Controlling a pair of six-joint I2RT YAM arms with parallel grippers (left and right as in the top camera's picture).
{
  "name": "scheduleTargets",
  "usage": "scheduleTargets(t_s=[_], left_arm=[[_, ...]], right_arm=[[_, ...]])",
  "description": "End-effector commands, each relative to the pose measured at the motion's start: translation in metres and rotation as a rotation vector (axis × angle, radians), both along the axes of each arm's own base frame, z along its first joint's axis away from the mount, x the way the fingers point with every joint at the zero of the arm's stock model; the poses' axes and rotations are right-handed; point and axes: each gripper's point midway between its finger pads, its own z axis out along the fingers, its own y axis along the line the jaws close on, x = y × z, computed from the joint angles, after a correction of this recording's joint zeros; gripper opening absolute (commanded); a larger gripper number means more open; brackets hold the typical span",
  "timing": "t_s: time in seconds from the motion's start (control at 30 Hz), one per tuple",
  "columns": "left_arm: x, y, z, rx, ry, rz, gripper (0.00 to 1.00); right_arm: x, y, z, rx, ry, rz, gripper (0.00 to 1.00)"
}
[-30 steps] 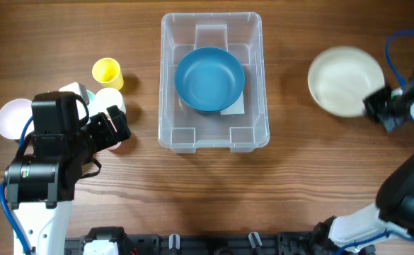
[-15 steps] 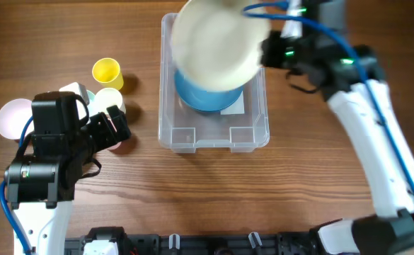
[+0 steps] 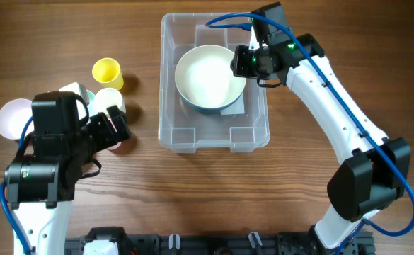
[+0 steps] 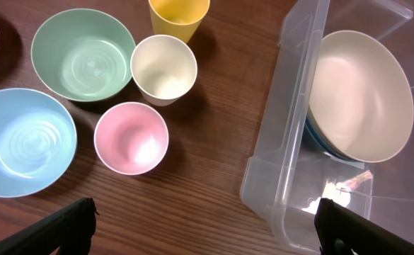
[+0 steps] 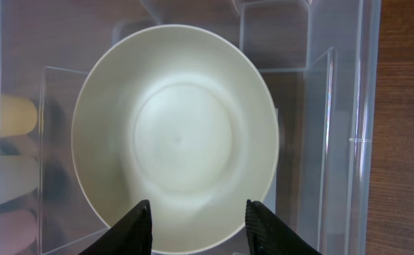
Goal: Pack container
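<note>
From overhead, the container (image 3: 165, 85) sits at the middle of the table (image 3: 207, 191), toward its far edge. Inside it a cream bowl (image 3: 208, 74) rests nested in a blue bowl (image 3: 205, 110), of which only a thin edge shows on the near side. My right gripper (image 3: 240, 64) hangs over the container's right side, just at the cream bowl's right rim. My left gripper (image 3: 118, 129) is well to the left of the container, beside a cream cup (image 3: 110, 99), with a yellow cup (image 3: 107, 72) just beyond it. Through my left wrist camera, my fingers (image 4: 72, 227) stand wide apart with bare wood and the container's near corner between them. Past them lie a pink cup (image 4: 131, 137), a green bowl (image 4: 83, 55) and a light blue bowl (image 4: 23, 142), and the container's wall rises to the right with both nested bowls behind it. Through my right wrist camera, my fingers (image 5: 139, 228) are spread apart over the near part of the cream bowl, not clamped on it. Whether they touch it I cannot tell. The container's clear walls stand to the bowl's left and right.
</note>
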Motion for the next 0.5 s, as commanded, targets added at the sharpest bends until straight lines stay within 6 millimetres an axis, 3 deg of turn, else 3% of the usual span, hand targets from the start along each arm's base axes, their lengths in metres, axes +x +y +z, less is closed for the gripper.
scheduleTargets(t_s=[0.0, 0.07, 0.1, 0.13, 0.23, 0.27, 0.37, 0.43, 0.47], left_arm=[[0.002, 0.002, 0.007, -0.005, -0.018, 0.016, 1.00], [0.002, 0.000, 0.008, -0.012, -0.022, 0.009, 1.00], [0.003, -0.001, 0.011, -0.016, -0.029, 0.005, 0.99], [0.005, -0.008, 0.024, -0.029, -0.061, -0.028, 0.99], [0.015, -0.038, 0.056, -0.042, -0.126, -0.157, 0.93], [0.024, -0.061, 0.072, -0.047, -0.150, -0.231, 0.89], [0.050, -0.115, 0.085, -0.002, -0.147, -0.409, 0.89], [0.069, -0.153, 0.074, 0.097, -0.122, -0.531, 0.92], [0.078, -0.179, 0.059, 0.152, -0.093, -0.604, 0.96]], right_arm=[[0.007, -0.009, 0.007, -0.009, -0.026, -0.027, 0.45], [0.011, -0.025, 0.032, 0.000, -0.076, -0.063, 0.45], [0.013, -0.039, 0.054, 0.011, -0.119, -0.094, 0.46], [0.013, -0.070, 0.091, 0.028, -0.193, -0.162, 0.48], [0.002, -0.132, 0.132, 0.037, -0.269, -0.297, 0.62], [-0.009, -0.164, 0.140, 0.025, -0.266, -0.367, 0.64], [-0.028, -0.203, 0.131, -0.007, -0.194, -0.452, 0.64], [-0.035, -0.211, 0.119, -0.025, -0.148, -0.460, 0.64], [-0.036, -0.211, 0.114, -0.031, -0.132, -0.456, 0.64]])
